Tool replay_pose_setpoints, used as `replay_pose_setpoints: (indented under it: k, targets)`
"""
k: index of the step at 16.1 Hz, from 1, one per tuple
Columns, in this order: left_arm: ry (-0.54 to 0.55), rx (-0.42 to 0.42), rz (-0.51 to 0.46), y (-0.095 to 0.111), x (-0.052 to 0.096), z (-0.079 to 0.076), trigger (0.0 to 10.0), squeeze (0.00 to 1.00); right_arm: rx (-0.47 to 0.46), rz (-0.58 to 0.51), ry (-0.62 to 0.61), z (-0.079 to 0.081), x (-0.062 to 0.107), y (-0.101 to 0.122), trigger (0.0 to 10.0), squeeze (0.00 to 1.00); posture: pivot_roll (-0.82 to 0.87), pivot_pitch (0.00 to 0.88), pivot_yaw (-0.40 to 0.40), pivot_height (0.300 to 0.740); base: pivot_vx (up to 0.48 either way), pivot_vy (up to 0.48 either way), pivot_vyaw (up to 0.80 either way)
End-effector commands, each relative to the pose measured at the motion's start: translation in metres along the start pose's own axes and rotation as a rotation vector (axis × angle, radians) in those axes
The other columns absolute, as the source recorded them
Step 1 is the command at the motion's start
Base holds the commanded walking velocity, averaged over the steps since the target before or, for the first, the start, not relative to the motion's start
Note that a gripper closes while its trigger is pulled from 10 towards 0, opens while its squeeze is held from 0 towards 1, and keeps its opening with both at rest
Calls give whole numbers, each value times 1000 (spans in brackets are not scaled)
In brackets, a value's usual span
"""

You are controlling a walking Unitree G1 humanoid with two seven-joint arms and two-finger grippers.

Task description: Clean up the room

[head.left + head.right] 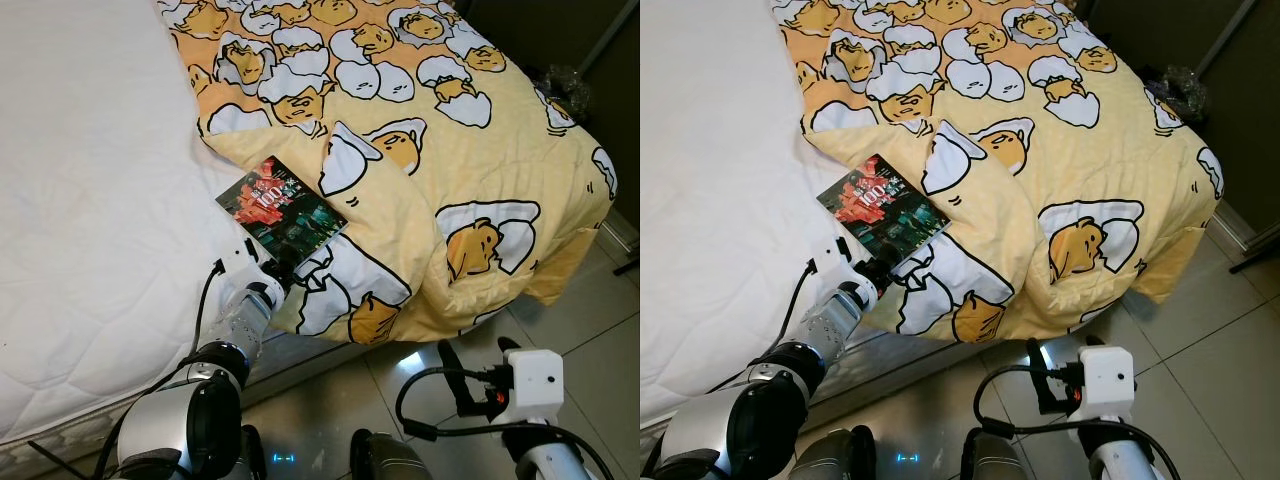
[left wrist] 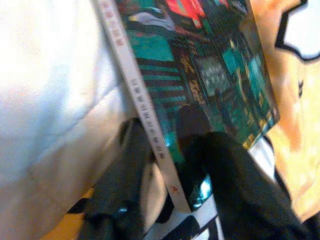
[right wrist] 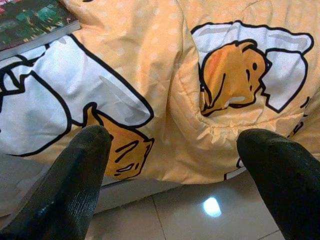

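We see one bed (image 1: 90, 200) with a white mattress, one yellow egg-print quilt (image 1: 470, 150) heaped over its foot, and one book (image 1: 282, 211) lying at the mattress edge, half on that quilt. Our left gripper (image 2: 167, 150) has its jaws clamped across the book's near corner, one finger either side of the spine. Gripped so near the edge, the book could pivot or slide out when lifted. Our right gripper (image 3: 175, 165) hangs low beside the bed, jaws apart, seemingly idle.
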State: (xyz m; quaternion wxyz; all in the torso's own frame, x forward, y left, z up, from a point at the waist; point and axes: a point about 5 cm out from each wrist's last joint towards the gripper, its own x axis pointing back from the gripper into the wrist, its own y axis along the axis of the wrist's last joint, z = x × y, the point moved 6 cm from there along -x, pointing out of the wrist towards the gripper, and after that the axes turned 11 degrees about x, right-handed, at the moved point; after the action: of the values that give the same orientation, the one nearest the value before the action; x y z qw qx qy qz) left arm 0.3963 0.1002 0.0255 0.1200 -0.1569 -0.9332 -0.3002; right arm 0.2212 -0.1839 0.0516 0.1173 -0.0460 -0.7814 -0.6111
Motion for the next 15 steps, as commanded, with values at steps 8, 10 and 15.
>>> replay_pose_setpoints:
  k: [8, 10, 15]
  targets:
    - [-68, 7, -51, 18, -1, -10, 0, 0, -19, 6, -9, -1, -17, -7, 10000, 608, -180, 85, -32, 716, 0, 0, 0]
    - [-101, -23, -56, 27, 1, -10, 0, 0, -37, -21, -16, 1, -34, -3, 10000, 608, -134, 38, -12, 716, 0, 0, 0]
    - [-129, -267, -170, 74, 14, -6, 0, 0, -59, -96, -19, 7, -73, 15, 10000, 600, -43, 0, 20, 716, 0, 0, 0]
